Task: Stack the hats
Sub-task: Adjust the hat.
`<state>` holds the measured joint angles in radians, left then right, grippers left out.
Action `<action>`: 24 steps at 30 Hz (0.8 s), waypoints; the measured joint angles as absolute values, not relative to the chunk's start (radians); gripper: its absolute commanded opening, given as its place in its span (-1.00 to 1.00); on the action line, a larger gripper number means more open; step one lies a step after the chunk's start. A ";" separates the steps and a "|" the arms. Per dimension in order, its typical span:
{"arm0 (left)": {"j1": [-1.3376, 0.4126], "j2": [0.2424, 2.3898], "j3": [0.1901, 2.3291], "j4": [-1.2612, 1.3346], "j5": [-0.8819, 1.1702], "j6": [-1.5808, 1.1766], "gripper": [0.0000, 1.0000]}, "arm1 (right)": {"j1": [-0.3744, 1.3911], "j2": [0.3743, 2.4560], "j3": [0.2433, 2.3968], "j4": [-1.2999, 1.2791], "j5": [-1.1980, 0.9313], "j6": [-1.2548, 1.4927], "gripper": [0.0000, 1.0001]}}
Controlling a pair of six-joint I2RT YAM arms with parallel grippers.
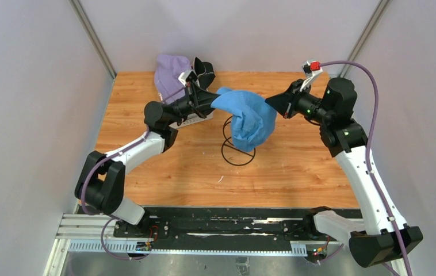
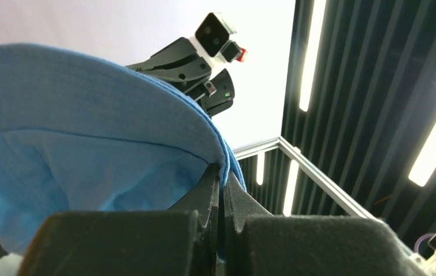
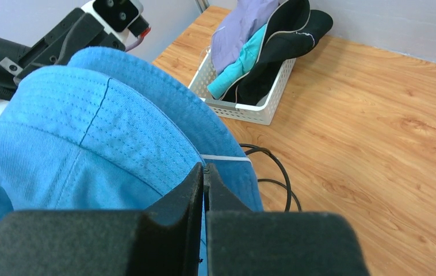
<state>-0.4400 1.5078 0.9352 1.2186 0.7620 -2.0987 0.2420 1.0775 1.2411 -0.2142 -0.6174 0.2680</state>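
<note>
The left gripper [image 1: 214, 99] and right gripper [image 1: 270, 102] each pinch the brim of the blue hat [image 1: 250, 118], which hangs above the wire stand [image 1: 233, 156]. From overhead, the left arm [image 1: 146, 146] covers most of the white basket [image 3: 244, 112]. The right wrist view shows a teal hat [image 3: 233, 77] in it, between a lavender hat [image 3: 241, 23] and a black hat [image 3: 287, 34].

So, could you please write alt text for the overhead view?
The left gripper and right gripper pinch a blue hat between them over a wire stand on a wooden table. Near the far edge, a basket holds a lavender hat and a black hat.
</note>
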 measured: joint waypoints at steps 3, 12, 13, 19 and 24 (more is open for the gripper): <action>-0.460 1.474 0.894 1.167 0.746 -2.099 -0.99 | 0.242 1.077 1.242 -0.229 -0.619 0.268 -0.99; -0.480 1.170 0.724 0.899 0.653 -2.071 -1.00 | 0.245 1.049 1.242 -0.245 -0.651 0.276 -0.99; -0.480 1.137 0.708 0.875 0.643 -2.063 -0.99 | 0.245 1.042 1.241 -0.244 -0.652 0.277 -0.99; -0.480 1.029 0.643 0.777 0.613 -2.017 -1.00 | 0.247 1.024 1.232 -0.239 -0.659 0.281 -0.99; -0.480 1.101 0.639 0.796 0.614 -2.019 -1.00 | 0.258 1.025 1.207 -0.237 -0.661 0.281 -0.99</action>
<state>-0.4801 1.1011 0.6392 0.7963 0.6136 -2.0190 0.2577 1.0248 1.2068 -0.2375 -0.6613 0.2813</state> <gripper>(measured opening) 0.020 0.006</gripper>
